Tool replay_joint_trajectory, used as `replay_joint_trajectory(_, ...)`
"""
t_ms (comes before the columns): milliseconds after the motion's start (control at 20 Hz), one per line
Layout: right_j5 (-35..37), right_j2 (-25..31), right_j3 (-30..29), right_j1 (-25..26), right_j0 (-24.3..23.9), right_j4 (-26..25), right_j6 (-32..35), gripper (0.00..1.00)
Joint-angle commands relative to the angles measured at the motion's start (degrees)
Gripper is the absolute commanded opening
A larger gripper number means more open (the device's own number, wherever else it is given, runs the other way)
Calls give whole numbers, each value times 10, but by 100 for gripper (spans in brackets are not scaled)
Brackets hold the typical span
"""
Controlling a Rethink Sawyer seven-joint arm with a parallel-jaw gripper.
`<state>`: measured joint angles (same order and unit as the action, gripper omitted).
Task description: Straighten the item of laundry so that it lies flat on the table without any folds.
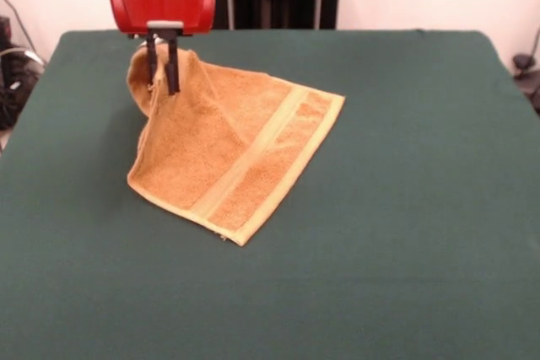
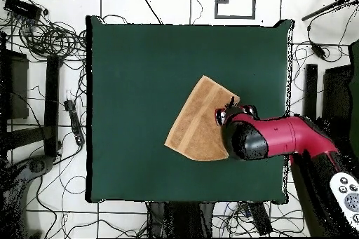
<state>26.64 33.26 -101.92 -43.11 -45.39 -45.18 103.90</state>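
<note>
towel [image 1: 240, 153] | corner lifted, rest on table [image 1: 405, 208] | fingers [image 1: 173, 69] clamped on raised corner

A dark green cloth covers the counter [image 1: 405, 208]. One orange-tan terry towel [image 1: 228, 153] lies on it, one corner raised off the cloth

Glossy red arm [image 2: 280, 137] with black joint; thin black gripper [image 1: 162, 82].

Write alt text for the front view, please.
A red gripper pinches one raised corner of an orange-tan towel, lifting it off the green table; the rest drapes down, its pale-banded end lying flat.
</note>
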Motion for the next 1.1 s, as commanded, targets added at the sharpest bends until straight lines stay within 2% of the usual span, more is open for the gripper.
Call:
replay_joint_trajectory(50,95,82,56,15,18,-13,-214,0)
replay_joint_trajectory(400,138,117,90,2,2,-4,-270,0)
replay_joint_trajectory(700,156,139,135,23,-2,-6,-317,0)
replay_joint_trajectory(1100,126,131,133,67,-2,-8,-306,0)
